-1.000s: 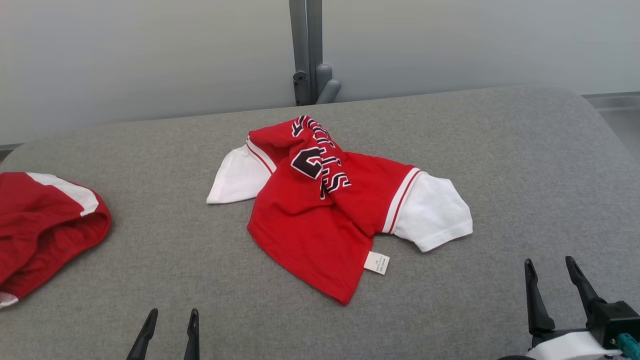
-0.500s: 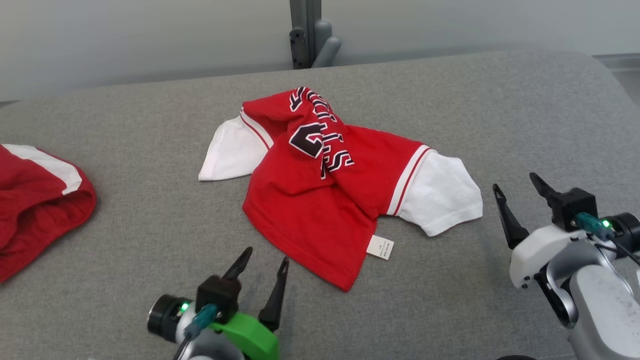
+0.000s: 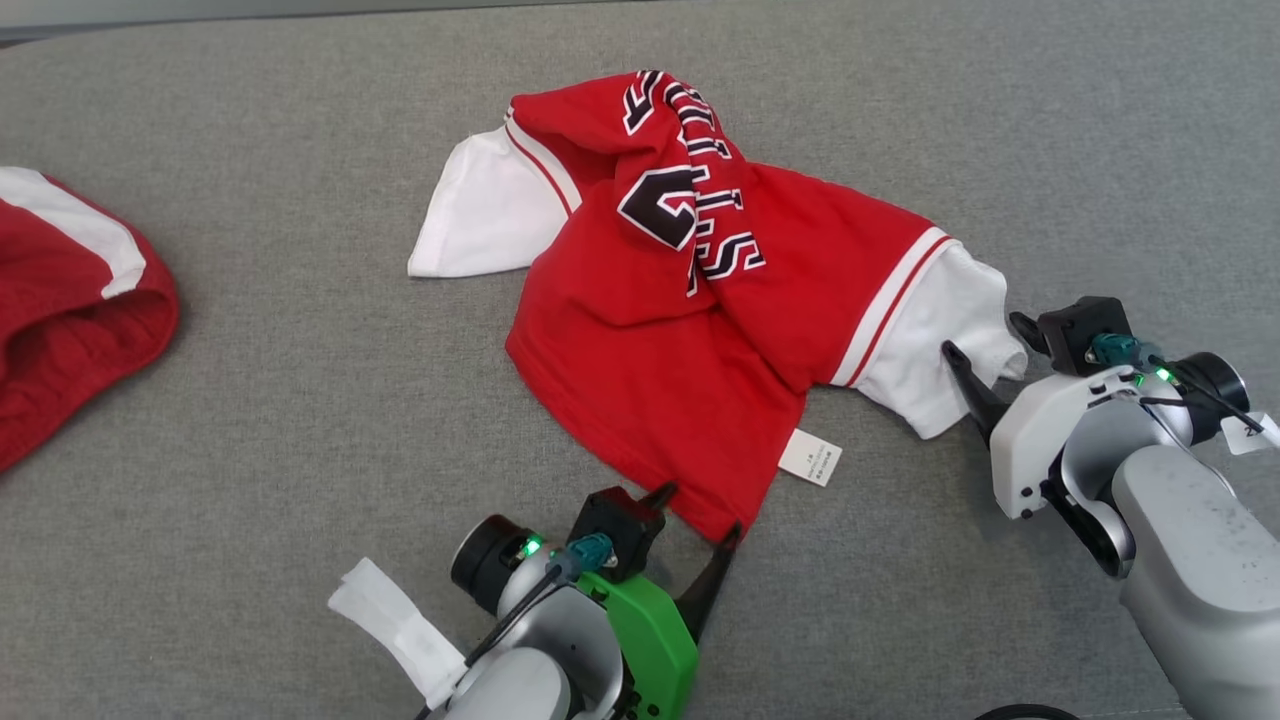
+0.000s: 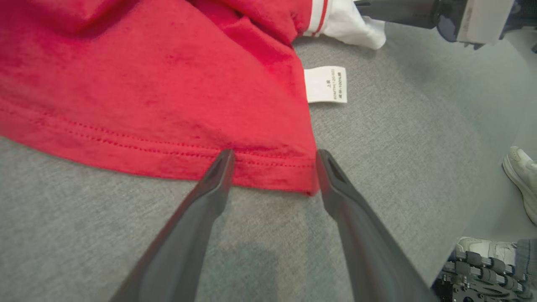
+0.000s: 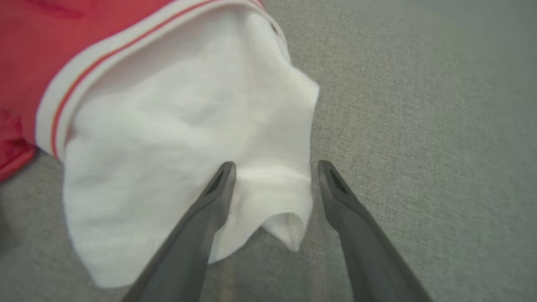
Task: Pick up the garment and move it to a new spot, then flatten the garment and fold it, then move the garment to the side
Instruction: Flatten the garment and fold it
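Observation:
The garment (image 3: 680,330) is a red jersey with white sleeves and black lettering, lying crumpled on the grey padded table (image 3: 250,450). My left gripper (image 3: 700,510) is open at the jersey's near bottom corner. In the left wrist view its fingertips straddle the red hem (image 4: 268,176), with the gripper (image 4: 273,153) just above the cloth. My right gripper (image 3: 980,335) is open at the end of the right white sleeve (image 3: 940,350). In the right wrist view the gripper (image 5: 275,164) has the sleeve's cuff (image 5: 188,117) between its tips, not pinched.
A white care label (image 3: 810,458) sticks out beside the hem. A second red and white garment (image 3: 70,300) lies at the table's left edge. A person's pale shoe (image 4: 520,167) shows on the floor beyond the table edge.
The head camera has tilted down. Both arms have reached forward: the left gripper to the jersey's bottom corner, the right gripper to the right sleeve. Both stay open.

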Motion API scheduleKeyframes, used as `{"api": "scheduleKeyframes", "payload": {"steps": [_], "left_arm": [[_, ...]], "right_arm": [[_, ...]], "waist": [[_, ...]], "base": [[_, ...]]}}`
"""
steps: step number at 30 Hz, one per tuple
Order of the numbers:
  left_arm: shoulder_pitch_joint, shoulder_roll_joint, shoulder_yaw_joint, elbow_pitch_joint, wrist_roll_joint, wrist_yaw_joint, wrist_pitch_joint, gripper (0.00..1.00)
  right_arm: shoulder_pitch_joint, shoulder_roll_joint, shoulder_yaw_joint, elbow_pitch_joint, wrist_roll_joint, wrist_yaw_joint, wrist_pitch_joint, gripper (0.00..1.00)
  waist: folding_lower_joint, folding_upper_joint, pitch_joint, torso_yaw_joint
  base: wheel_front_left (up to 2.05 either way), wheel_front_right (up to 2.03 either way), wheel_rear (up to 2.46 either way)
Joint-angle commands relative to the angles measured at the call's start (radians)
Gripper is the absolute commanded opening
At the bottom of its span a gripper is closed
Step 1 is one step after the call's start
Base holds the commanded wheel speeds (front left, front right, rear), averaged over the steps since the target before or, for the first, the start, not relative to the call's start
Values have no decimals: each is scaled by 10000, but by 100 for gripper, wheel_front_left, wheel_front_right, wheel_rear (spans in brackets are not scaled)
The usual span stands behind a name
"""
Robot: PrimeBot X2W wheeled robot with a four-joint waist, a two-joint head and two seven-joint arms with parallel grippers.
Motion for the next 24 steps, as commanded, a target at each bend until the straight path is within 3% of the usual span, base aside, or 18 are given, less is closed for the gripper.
{"api": "scheduleKeyframes", "payload": {"steps": [1,13,14,18,19,21,24], "left_arm": [[-175,30,-156,88,-102,88,47,100],[-770,38,-1148,1031,-542,463,-224,100],[-835,38,-1200,1164,-620,486,-286,100],[-999,52,-1453,1874,-831,584,-379,100],[-1066,55,-1544,2104,-769,571,-375,59],[-1094,81,-1641,2745,-940,622,-501,0],[-1083,76,-1705,3261,-1073,661,-714,0]], "right_arm": [[-185,-45,98,120,152,-14,-45,100],[-465,-8,1082,629,1070,-3,-69,100],[-487,-17,1183,647,1163,-3,-39,87],[-576,-110,1532,620,1509,-5,-43,0],[-594,-125,1626,590,1633,-6,-4,0],[-628,-239,1797,433,2027,-13,-48,0],[-553,-268,1753,175,2444,-14,-261,0]], "waist": [[-1,0,292,116],[-1,0,497,-148],[-1,0,507,-186],[-1,0,518,-361],[-1,0,521,-413],[-1,0,490,-534],[-1,0,402,-631]], "base": [[0,0,0],[0,0,0],[0,0,0],[0,0,0],[0,0,0],[0,0,0],[0,0,0]]}}
